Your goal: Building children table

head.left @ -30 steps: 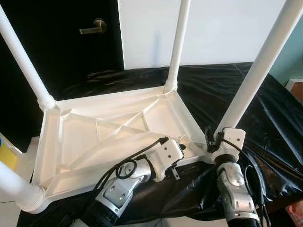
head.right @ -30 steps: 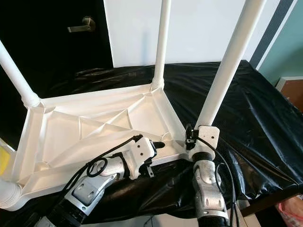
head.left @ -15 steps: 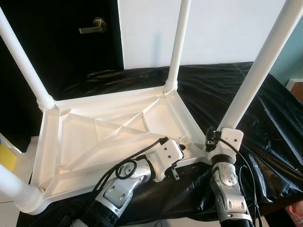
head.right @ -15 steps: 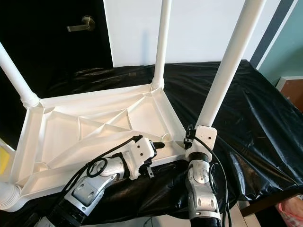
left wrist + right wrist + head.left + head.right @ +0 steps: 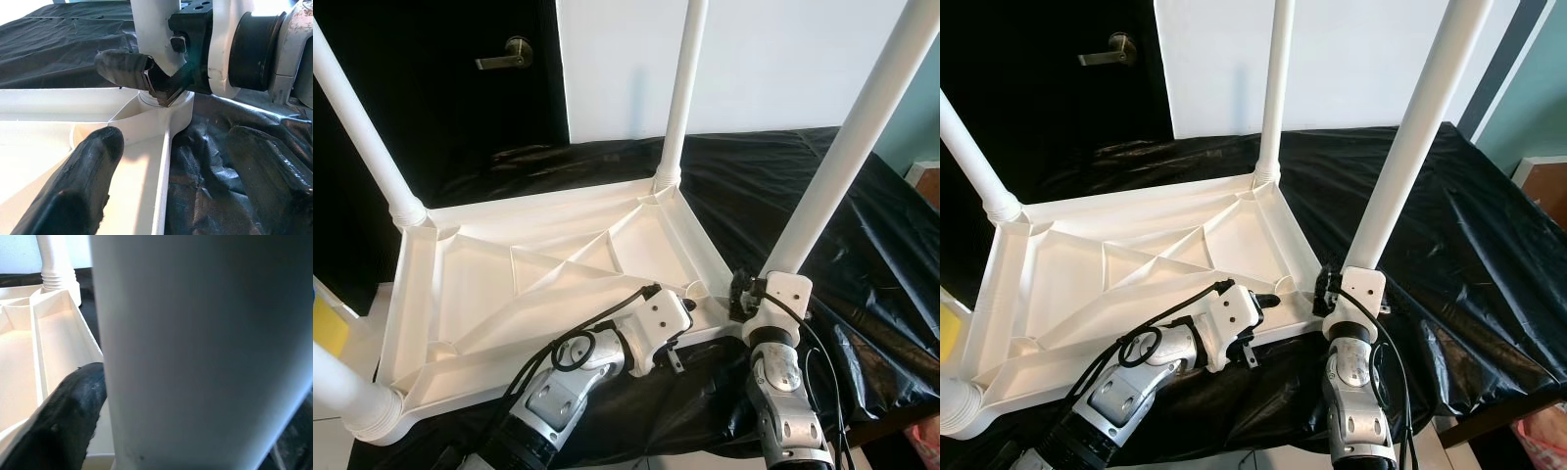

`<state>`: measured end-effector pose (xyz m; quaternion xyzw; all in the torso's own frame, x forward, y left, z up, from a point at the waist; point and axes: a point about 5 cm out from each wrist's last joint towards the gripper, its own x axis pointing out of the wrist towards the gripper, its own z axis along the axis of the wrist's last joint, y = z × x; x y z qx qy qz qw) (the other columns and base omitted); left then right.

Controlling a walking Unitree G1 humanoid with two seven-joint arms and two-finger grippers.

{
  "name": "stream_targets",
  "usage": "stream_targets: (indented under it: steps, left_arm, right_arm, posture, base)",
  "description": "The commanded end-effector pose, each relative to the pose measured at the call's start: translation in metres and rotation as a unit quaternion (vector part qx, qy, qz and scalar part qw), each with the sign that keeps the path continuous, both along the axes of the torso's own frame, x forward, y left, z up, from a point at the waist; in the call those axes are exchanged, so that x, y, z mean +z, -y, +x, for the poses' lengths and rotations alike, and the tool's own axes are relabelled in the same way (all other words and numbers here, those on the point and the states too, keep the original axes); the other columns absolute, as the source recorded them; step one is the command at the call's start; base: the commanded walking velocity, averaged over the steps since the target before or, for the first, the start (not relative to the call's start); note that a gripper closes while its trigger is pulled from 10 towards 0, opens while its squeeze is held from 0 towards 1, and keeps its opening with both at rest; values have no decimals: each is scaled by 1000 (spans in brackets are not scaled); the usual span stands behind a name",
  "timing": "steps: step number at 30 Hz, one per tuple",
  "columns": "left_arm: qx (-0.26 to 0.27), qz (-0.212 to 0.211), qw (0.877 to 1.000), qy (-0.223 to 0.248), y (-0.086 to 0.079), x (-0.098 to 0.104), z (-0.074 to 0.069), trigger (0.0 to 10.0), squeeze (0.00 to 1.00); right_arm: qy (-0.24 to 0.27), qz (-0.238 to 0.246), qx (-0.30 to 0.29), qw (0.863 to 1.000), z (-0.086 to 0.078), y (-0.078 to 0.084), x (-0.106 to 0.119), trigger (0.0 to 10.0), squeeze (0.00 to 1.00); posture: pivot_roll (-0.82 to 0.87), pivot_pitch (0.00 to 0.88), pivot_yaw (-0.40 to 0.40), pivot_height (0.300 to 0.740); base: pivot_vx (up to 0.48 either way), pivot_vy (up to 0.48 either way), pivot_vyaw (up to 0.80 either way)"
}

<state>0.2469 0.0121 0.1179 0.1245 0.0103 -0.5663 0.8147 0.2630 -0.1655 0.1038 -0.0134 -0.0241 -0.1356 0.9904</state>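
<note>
An upturned white table top (image 5: 538, 284) is laid on a black sheet (image 5: 862, 225), with white legs standing up from its corners. The right gripper (image 5: 156, 81) is open around the base of the near right leg (image 5: 847, 157), just above the corner socket; one black finger (image 5: 63, 416) is at the leg's side, and in the left wrist view one black finger is seen on the near side of the leg where it meets the socket. The leg stands upright, rising above the gripper and leaning slightly away from it.

The left gripper (image 5: 171, 171) is placed just beside the right one, at the near edge of the table top. Its two fingers (image 5: 88, 181) are spread wide apart, one over the white inner tray, the other over the black sheet, and nothing is gripped between them.

Beyond both grippers, the far right leg (image 5: 680, 93) and the far left leg (image 5: 362, 127) are seated in their corners. A fourth leg (image 5: 342, 392) is fixed at the near left corner, well apart from the left gripper.
</note>
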Motion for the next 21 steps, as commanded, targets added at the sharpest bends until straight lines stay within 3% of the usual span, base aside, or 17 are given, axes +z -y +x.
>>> stream_targets:
  steps: [1,7,8,9,10,16,21]
  left_arm:
    - [-6,5,1000,7,1,2,-1,10000,0]
    - [-8,1,1000,5,3,3,-3,10000,0]
    - [-10,1,1000,5,3,3,-3,10000,0]
    - [-10,1,1000,5,3,3,-3,10000,0]
    - [-11,2,1000,5,2,3,-2,10000,0]
    - [-12,-1,1000,7,-1,8,0,10000,0]
    - [-11,-2,1000,12,-3,11,2,10000,0]
  right_arm:
    - [2,-3,1,1000,-2,2,0,10000,1000]
    - [23,-10,57,998,-6,9,5,10000,1000]
    - [23,-8,76,997,-6,12,5,10000,627]
    - [23,-8,76,997,-6,12,5,10000,627]
    - [24,-12,107,994,-6,16,6,10000,0]
    - [27,-28,217,975,-10,30,12,10000,0]
    - [22,-35,261,965,-8,34,14,10000,0]
  posture:
    - [-49,0,-23,740]
    - [-64,0,-14,740]
    - [-67,0,-12,740]
    - [-67,0,-12,740]
    - [-74,7,-7,740]
    - [-72,6,-10,740]
    - [-65,0,-16,740]
  base:
    - [0,0,0]
    - [0,0,0]
    - [0,0,0]
    - [0,0,0]
    - [0,0,0]
    - [0,0,0]
    - [0,0,0]
